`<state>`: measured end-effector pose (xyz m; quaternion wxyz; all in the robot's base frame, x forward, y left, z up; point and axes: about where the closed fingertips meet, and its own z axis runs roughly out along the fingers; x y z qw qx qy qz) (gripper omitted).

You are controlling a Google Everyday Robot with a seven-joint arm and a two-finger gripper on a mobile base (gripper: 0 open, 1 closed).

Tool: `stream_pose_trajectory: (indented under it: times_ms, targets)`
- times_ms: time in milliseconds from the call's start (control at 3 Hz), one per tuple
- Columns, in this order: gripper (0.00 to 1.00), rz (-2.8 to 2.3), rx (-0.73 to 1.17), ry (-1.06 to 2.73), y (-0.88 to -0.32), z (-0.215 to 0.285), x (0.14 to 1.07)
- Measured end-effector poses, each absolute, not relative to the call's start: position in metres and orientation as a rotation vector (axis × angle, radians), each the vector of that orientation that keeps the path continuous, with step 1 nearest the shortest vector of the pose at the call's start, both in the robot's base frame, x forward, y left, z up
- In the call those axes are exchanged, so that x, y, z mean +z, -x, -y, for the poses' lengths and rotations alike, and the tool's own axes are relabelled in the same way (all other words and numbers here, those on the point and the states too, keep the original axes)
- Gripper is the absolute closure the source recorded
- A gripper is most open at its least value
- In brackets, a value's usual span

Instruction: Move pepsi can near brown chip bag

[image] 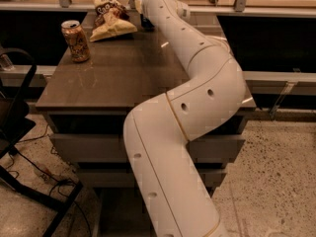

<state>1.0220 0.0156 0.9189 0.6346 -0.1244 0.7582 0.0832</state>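
Wrinkly brown chip bag, tool beside

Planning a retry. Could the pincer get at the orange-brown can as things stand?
Probably yes. The pincer hangs at the far end of the table, just right of the brown chip bag; the orange-brown can stands alone near the left edge, nearer the camera than the bag.

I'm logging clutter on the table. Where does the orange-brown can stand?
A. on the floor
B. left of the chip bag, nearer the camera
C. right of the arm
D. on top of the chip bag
B: the orange can stands upright, left of the chip bag and nearer the camera. The pincer is at the far end of the table, just right of the bag.
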Motion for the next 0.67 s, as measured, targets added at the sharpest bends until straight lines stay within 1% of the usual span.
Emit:
stream_pose_trajectory:
  times_ms: [333,667]
  targets:
    - [0.00,-1.735,0.191,0.286,-1.0223,-0.0169,0.9172]
    - [0.00,-1.735,0.191,0.286,-1.0224,-0.0170,0.9170]
